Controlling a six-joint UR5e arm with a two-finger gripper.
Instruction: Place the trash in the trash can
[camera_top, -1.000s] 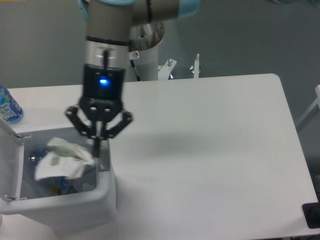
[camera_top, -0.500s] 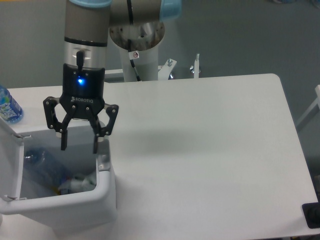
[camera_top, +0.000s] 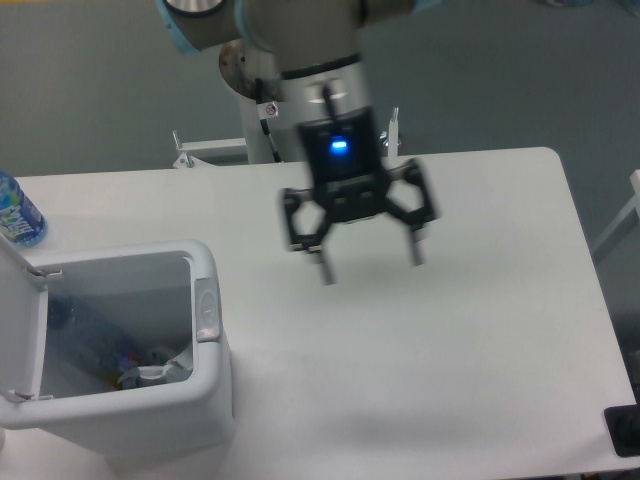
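Observation:
The white trash can (camera_top: 205, 300) stands at the table's front left with its lid swung open to the left. Inside it lie the trash items: a clear crushed bottle (camera_top: 85, 335) along the left and a small white crumpled scrap (camera_top: 160, 368) at the bottom right. My gripper (camera_top: 371, 262) hangs open above the middle of the table, well to the right of the can, slightly blurred. Nothing is between its fingers.
A blue-labelled bottle (camera_top: 18, 212) stands at the table's far left edge behind the can's lid (camera_top: 20, 320). The robot's white base column (camera_top: 265, 120) rises behind the table. A dark object (camera_top: 625, 430) sits at the front right corner.
The gripper opened over the can and the white scrap dropped inside. It has since swung right, from above the can to over the table's middle, still open.

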